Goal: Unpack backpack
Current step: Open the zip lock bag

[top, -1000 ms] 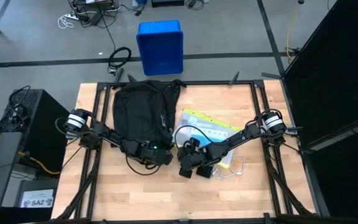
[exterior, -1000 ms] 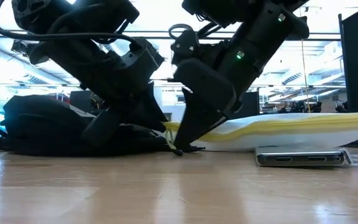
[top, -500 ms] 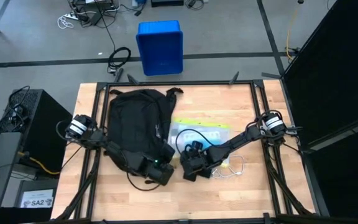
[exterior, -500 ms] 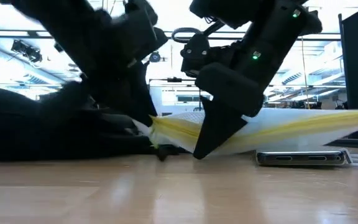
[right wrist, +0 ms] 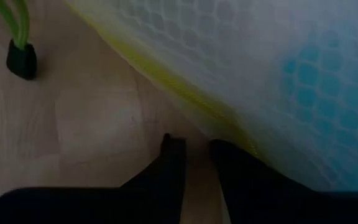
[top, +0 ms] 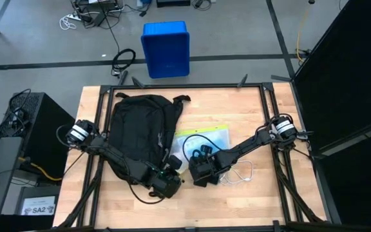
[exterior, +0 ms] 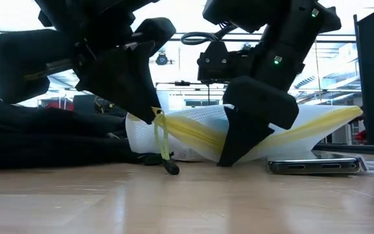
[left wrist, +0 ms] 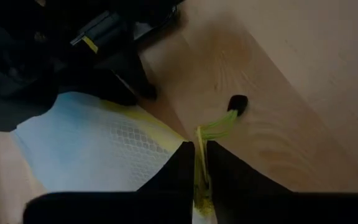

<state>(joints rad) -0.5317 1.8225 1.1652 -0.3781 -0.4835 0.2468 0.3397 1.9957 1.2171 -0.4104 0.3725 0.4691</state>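
The black backpack (top: 137,129) lies flat on the table's left half, also in the low view (exterior: 31,136). Beside it lies a white mesh pouch (top: 205,138) with a yellow zipper edge (exterior: 193,130). My left gripper (left wrist: 199,158) is shut on the pouch's yellow-green pull cord and stands at the pouch's near left corner (exterior: 156,116). My right gripper (right wrist: 194,149) stands at the pouch's near edge (exterior: 228,159), its fingers a narrow gap apart over bare wood. I cannot tell whether they touch the pouch. My left gripper pinches the yellow-green pull cord (left wrist: 199,144) between its two fingers, which slant down from the table's left. The pouch corner (exterior: 149,122) at the fingers is raised off the table. The cord's free end hangs slack, its black tip (exterior: 171,168) on the wood.
A flat silver device (exterior: 313,166) lies on the table near the pouch's right end, with a white cable (top: 240,174) close by. A blue bin (top: 166,48) stands on the floor beyond the far edge. Bare wood lies along the near edge.
My left gripper has gone up and toward the near edge with the cord. The pouch's near left corner has come off the table, and the pouch has slid toward the left. The backpack has shifted a little toward the left edge.
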